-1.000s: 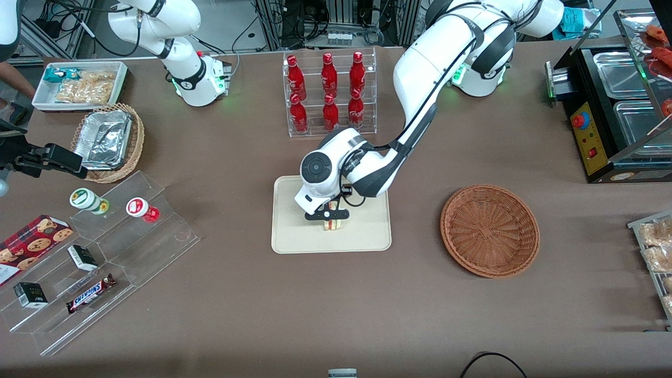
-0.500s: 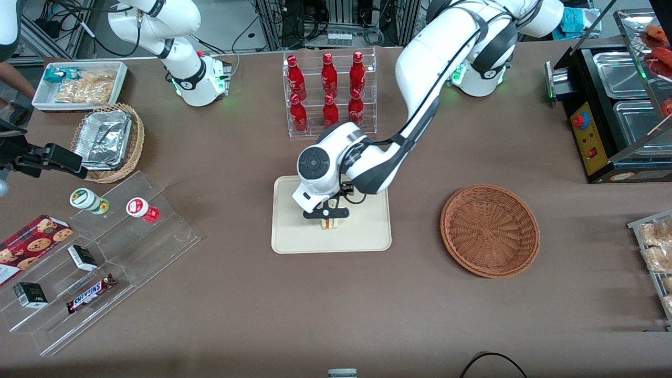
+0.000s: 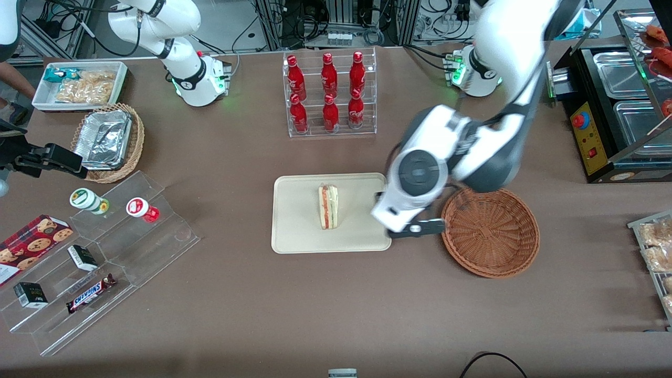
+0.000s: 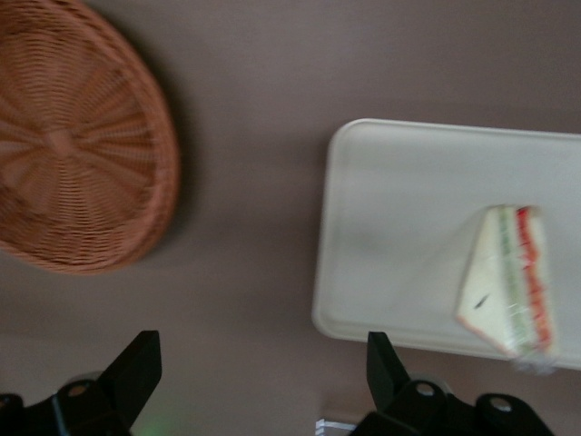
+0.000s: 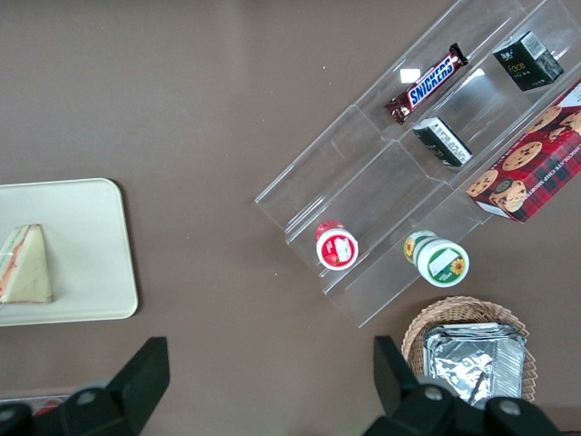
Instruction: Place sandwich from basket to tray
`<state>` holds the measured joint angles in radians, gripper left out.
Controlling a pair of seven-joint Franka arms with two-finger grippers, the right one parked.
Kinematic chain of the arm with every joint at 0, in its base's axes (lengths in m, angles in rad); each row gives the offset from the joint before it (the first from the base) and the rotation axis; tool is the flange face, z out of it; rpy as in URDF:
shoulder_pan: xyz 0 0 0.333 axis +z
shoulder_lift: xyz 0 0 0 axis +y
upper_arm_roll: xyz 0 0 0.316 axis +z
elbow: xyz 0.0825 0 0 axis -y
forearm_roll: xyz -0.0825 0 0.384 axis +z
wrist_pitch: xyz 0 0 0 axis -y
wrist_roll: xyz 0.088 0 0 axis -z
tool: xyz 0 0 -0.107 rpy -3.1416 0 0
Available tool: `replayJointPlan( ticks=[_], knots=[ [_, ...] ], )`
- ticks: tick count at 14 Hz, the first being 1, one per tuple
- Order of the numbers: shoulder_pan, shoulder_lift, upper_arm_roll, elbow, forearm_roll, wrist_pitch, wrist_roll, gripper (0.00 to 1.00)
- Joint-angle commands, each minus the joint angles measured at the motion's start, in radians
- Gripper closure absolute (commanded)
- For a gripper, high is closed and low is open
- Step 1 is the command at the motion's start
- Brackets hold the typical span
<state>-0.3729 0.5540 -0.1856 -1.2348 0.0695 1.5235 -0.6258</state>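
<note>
Bench (image 3: 336, 315): brown-covered, filling the front frame edge to edge, carrying all the items below. Tray (image 3: 294, 231): cream, rectangular, low-rimmed, centre of the frame, long side running across the picture. Basket (image 3: 491, 231): round, reddish-brown wicker, level with the tray in the frame but toward the working arm's end, apart from it by a strip of bare bench; nothing inside. Pincer (image 3: 418, 229): held above that strip, between the tray's short rim and the basket's rim, overlapping both slightly in the front view; fingers spread wide, grasping nothing, only bare bench between them in the left wrist view. Sandwich (image 3: 328, 206): resting on the tray near its middle, slightly farther from the front camera than the tray's centre, free of all contact with the pincer; red-orange and green filling edge facing up, long axis running from the upper to the lower part of the frame, parallel to the tray's short rim. Governing relation: sandwich well apart from the pincer, toward the parked arm's end, across the tray's short rim. Judged as delivery done; likely nothing left but withdrawal, best made away from the tray to leave the sandwich undisturbed.
</note>
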Motion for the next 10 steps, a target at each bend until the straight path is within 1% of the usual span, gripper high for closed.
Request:
replayJointPlan(
  ticks=[1,2,4,6,10],
  knots=[
    [0.112,-0.225,-0.009,-0.256,0.001,0.000,0.136,0.00],
    [0.159,-0.268,-0.009,-0.279,0.001,-0.028,0.168,0.00],
    [0.222,-0.325,-0.009,-0.275,0.009,-0.119,0.219,0.00],
    [0.285,-0.383,-0.009,-0.275,0.007,-0.155,0.286,0.00],
    [0.328,-0.480,-0.002,-0.267,0.003,-0.207,0.331,0.00]
  ],
)
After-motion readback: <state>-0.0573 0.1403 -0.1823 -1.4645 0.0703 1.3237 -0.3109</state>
